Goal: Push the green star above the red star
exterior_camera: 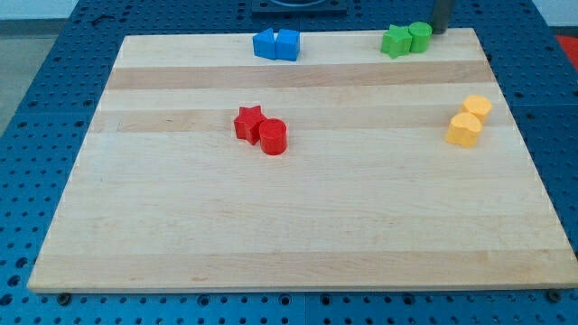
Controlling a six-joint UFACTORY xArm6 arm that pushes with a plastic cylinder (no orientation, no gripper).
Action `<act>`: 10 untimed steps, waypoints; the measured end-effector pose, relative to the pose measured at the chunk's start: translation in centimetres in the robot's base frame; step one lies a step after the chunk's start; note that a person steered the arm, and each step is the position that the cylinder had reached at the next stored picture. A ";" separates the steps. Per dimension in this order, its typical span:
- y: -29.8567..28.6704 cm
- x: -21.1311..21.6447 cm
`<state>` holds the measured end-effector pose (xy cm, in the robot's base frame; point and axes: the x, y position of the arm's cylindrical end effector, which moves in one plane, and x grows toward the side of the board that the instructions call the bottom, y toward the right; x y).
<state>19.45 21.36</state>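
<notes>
The green star [395,41] lies near the board's top edge, right of centre, touching a green cylinder [419,37] on its right. The red star [249,123] lies left of centre, touching a red cylinder [273,137] at its lower right. My rod comes down at the view's top right, and my tip [441,32] sits just right of the green cylinder, at the board's top edge. The green star is far to the upper right of the red star.
Two blue blocks [276,44] sit together at the top edge, left of the green pair. Two yellow blocks [470,121] sit together near the right edge. The wooden board [298,226] lies on a blue perforated table.
</notes>
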 end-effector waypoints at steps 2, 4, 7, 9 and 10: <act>-7.5 4.0; -12.3 6.3; -15.2 7.4; -24.0 16.1; -23.1 16.1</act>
<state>35.57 -1.75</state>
